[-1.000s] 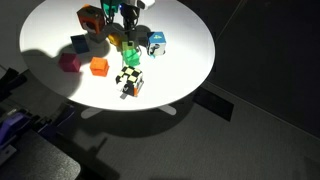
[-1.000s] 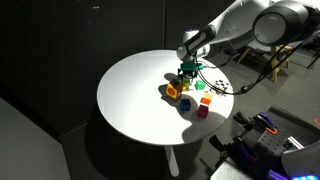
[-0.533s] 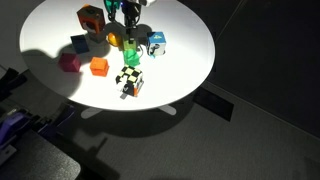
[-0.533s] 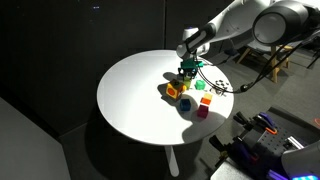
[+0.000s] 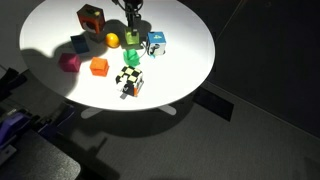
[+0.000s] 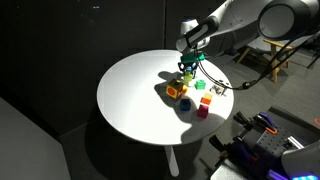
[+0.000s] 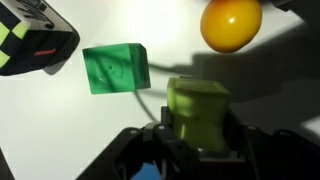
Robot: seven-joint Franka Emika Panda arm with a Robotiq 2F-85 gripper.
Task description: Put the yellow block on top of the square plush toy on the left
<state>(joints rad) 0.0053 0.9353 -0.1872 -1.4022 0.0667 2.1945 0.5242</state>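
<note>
My gripper [image 7: 197,135] is shut on the yellow block [image 7: 197,110], a pale yellow-green cube held between both fingers above the table. In an exterior view the gripper [image 5: 132,30] hangs beside the darker green block [image 5: 133,46]; it also shows in an exterior view [image 6: 189,64]. The square plush toy [image 5: 92,17], orange with a green patch, sits near the round piece on the table. It is out of the wrist view.
The white round table [image 5: 185,60] holds a round yellow-orange piece [image 5: 113,40], a blue-and-white cube [image 5: 157,43], a checkered cube [image 5: 131,80], and teal [image 5: 80,45], magenta [image 5: 69,62] and orange [image 5: 98,66] blocks. The wrist view shows the green block [image 7: 116,68] and the round piece [image 7: 231,23].
The gripper has risen from the table with the yellow block in it. The other blocks have not moved.
</note>
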